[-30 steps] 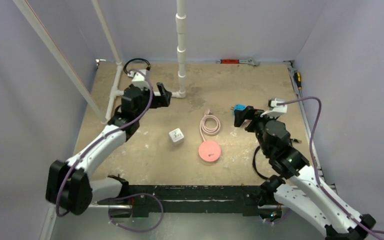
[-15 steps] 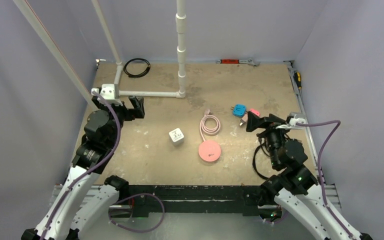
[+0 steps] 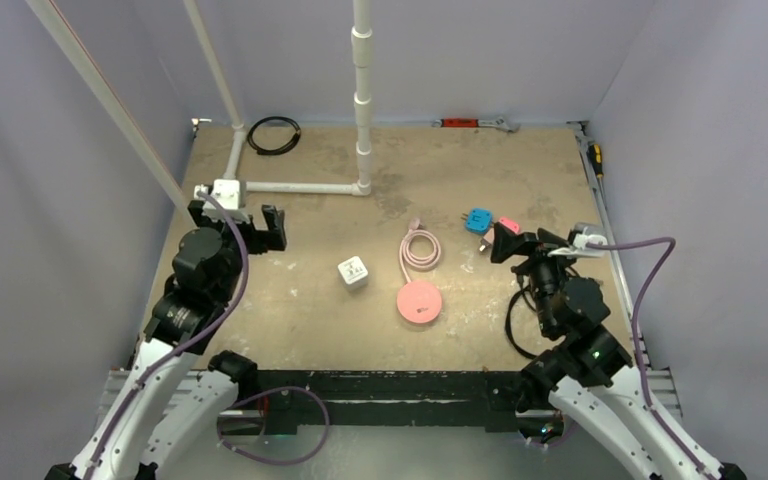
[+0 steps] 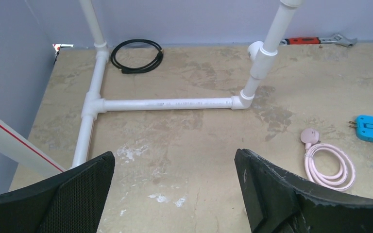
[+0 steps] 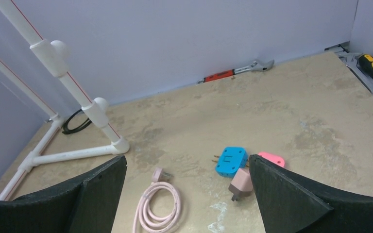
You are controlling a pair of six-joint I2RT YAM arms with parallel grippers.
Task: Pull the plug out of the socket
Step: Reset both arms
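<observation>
Left gripper [image 4: 174, 154] and right gripper [image 5: 187, 160] gape empty; just ahead of the right one, the blue plug [image 5: 230, 161] looks light, rigid, slick; best pinched across its 2 sides.

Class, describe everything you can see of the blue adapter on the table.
The blue adapter is a flat block with rounded corners, plastic by its look. In the right wrist view, two metal prongs stick out of its left edge. It lies flat on the table, plugged into nothing, close beside a small mauve plug. Nothing grips it.
</observation>
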